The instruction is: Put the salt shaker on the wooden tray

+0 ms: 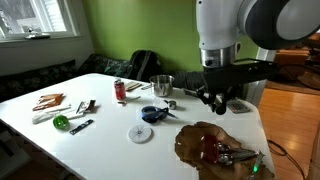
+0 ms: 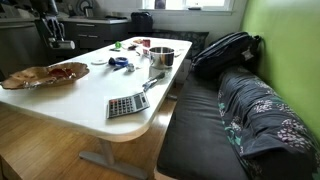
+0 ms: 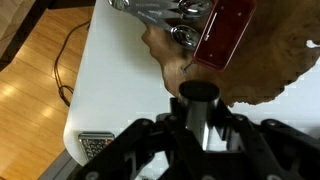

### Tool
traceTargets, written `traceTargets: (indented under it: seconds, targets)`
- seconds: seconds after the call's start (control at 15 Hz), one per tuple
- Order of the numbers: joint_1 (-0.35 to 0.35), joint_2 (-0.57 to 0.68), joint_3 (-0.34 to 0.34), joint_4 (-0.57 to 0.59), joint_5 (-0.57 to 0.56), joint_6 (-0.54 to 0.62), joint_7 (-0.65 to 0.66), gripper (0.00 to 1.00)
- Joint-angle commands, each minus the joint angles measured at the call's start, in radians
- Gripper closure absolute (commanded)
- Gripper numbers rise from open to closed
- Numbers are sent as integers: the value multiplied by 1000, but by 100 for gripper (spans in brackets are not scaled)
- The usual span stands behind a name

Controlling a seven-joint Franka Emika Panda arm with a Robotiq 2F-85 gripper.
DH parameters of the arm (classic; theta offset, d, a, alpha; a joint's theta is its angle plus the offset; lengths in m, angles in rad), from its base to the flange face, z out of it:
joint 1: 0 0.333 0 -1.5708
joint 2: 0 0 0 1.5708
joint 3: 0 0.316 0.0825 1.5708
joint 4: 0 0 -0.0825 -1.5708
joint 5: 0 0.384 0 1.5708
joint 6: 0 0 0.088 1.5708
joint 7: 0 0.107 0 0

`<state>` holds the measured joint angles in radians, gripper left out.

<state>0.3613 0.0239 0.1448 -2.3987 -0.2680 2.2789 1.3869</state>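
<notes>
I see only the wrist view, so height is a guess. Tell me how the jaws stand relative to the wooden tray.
Observer: In an exterior view the jaws, holding the salt shaker, hang high off the table, clear of the wooden tray.
Operator: Name what lies past the tray.
Observer: A metal pot, a red can and a round white disc, all apart from the tray.
Operator: Now report the table's long side.
Observer: A dark bench runs along it, with a black backpack on it.
</notes>
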Motion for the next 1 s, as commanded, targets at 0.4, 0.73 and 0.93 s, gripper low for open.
traceTargets:
  seconds: [0.4, 0.73, 0.93]
  targets:
    - [13, 99, 107, 14, -173, -138, 511, 89]
    - [54, 199, 121, 34, -259, -20, 648, 89]
    - [75, 257, 105, 78, -313, -6, 702, 89]
